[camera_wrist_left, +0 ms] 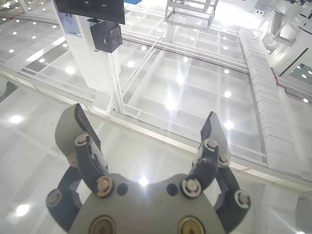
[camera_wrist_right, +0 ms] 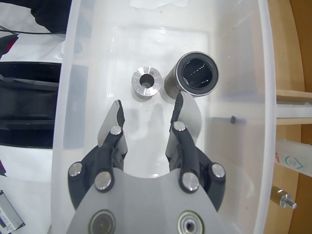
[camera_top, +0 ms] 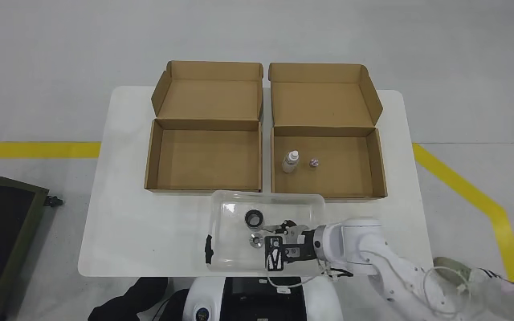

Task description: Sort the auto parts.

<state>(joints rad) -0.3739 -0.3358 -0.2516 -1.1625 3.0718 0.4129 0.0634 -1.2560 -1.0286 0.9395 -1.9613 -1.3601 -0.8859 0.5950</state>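
- The right claw (camera_wrist_right: pixel 149 107) is inside the clear plastic tub (camera_wrist_right: pixel 263 74). Its fingers are spread apart and grip nothing.
- In the top view this claw (camera_top: pixel 271 250) sits at the lower middle of the frame, over the tub's (camera_top: pixel 269 195) near half, on a white arm that comes in from the lower right.
- Two parts stand upright on the tub floor just ahead of the fingertips: a small steel sleeve (camera_wrist_right: pixel 147 81) with a hole through it, and just beside it a bigger metal cylinder (camera_wrist_right: pixel 192 76) with a black rim and a hollow core.
- One fingertip (camera_wrist_right: pixel 177 103) comes close to the foot of the cylinder; whether it touches I cannot tell.
- From above, the cylinder (camera_top: pixel 254 216) lies toward the tub's middle left and the sleeve (camera_top: pixel 255 241) just below it in the frame.
- The tub rests on the white counter (camera_top: pixel 120 201), below two open cardboard boxes.
- The left box (camera_top: pixel 203 159) is at centre left.
- The right box (camera_top: pixel 345 168), at centre right, holds a small white bottle-shaped piece (camera_top: pixel 291 160) and a tiny metal piece (camera_top: pixel 315 161) near it.
- The left claw (camera_wrist_left: pixel 144 122) points up at a ceiling, fingers wide apart and holding nothing.
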